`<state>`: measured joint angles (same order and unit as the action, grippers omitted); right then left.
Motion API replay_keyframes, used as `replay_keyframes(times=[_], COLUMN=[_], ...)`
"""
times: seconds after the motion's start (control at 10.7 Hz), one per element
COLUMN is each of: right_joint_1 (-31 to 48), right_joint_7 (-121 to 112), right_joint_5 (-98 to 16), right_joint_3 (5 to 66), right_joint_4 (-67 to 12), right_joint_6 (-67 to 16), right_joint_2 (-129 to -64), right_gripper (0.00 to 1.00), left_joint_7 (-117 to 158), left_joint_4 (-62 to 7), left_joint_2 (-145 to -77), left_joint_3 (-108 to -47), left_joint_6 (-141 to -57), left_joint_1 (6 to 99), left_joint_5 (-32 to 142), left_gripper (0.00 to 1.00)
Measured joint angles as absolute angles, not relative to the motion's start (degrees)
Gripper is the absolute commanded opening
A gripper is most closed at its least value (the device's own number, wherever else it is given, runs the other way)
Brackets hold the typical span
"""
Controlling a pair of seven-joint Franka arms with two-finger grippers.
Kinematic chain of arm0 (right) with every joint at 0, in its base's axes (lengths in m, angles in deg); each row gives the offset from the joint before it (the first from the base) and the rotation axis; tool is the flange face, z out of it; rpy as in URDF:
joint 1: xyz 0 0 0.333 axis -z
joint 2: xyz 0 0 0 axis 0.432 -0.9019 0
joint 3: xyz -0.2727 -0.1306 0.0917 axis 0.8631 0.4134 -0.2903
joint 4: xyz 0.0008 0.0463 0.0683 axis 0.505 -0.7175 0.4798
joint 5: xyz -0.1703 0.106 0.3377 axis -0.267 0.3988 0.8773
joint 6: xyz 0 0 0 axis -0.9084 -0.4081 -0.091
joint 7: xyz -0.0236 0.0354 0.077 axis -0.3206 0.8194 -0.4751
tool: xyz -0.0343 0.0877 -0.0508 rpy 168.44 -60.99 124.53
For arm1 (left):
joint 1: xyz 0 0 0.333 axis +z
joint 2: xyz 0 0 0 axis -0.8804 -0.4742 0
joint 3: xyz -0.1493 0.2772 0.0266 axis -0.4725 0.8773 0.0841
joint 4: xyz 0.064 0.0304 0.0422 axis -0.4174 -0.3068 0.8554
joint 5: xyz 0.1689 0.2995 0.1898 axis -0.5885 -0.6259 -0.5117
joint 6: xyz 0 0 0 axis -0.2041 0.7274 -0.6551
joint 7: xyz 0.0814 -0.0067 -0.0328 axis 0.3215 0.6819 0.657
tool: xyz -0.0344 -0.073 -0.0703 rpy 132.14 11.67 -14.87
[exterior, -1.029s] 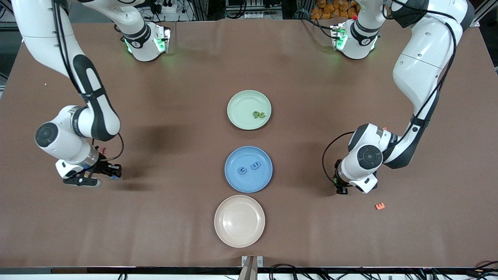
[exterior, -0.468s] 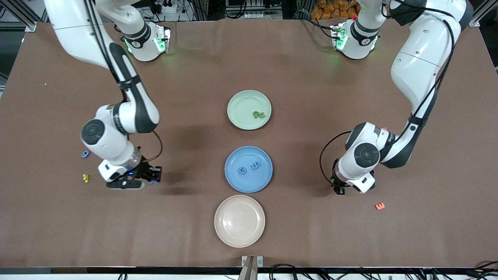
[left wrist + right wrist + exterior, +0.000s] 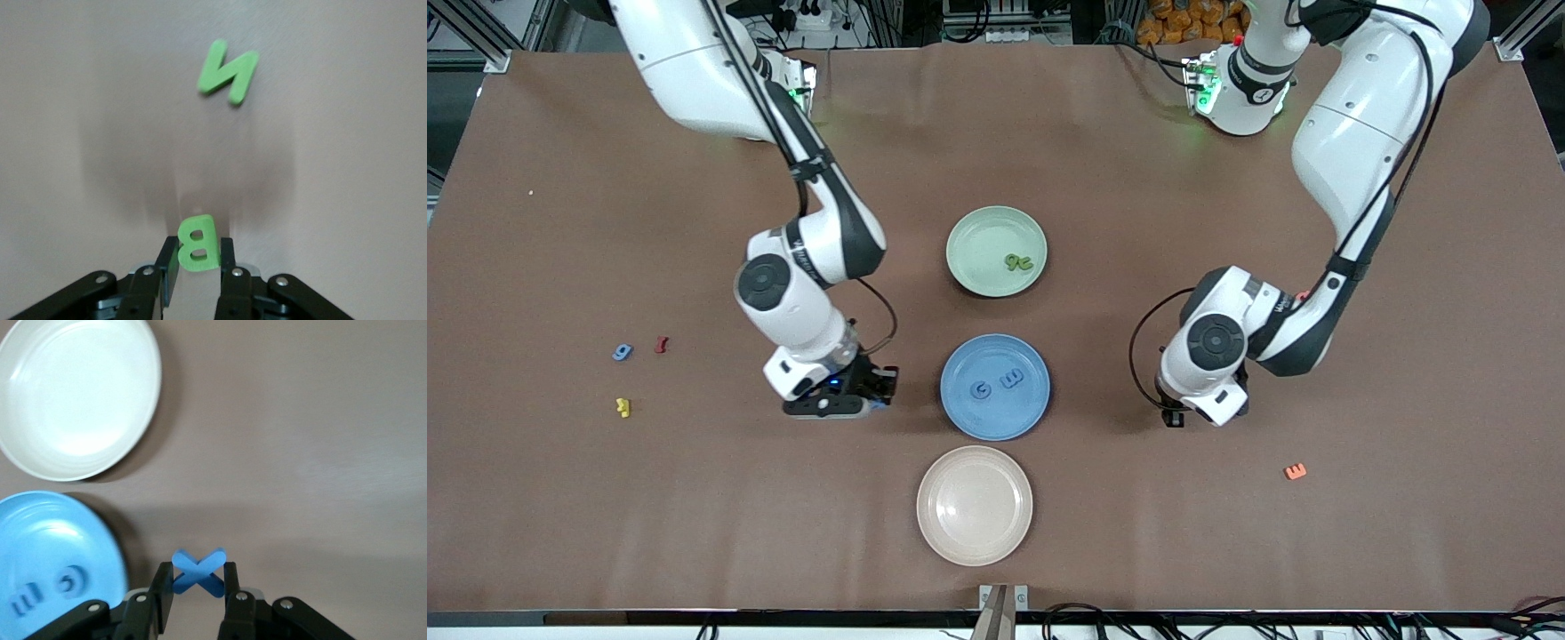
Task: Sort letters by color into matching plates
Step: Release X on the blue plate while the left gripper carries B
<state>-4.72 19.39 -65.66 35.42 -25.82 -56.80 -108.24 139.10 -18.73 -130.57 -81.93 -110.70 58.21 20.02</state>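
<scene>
Robotics lab: two arms [image 3: 809, 240] at covered table [image 3: 560, 498].

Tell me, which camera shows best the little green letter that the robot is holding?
The left wrist view: the green B fills the gap between the left gripper fingers, its shape plain. In the front view the arm hides it. The right wrist view shows only the right gripper holding a blue X.
</scene>
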Motion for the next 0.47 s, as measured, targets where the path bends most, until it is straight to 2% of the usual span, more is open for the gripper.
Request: replay_keyframes(times=[0.47], right_joint_1=[-9.91], right_joint_7=[24.57], right_joint_5=[-65.66], right_joint_3=[33.92], right_joint_4=[-15.56], right_joint_6=[-57.3], right_joint_2=[-116.93], right_gripper=[0.23], left_joint_7=[141.24], left_joint_4=[-20.62], left_joint_2=[-129.59], left_joint_3=[-84.68], left_joint_6=[-105.38], left_joint_1=[55.88], left_joint_5=[20.02], left_gripper=[0.0])
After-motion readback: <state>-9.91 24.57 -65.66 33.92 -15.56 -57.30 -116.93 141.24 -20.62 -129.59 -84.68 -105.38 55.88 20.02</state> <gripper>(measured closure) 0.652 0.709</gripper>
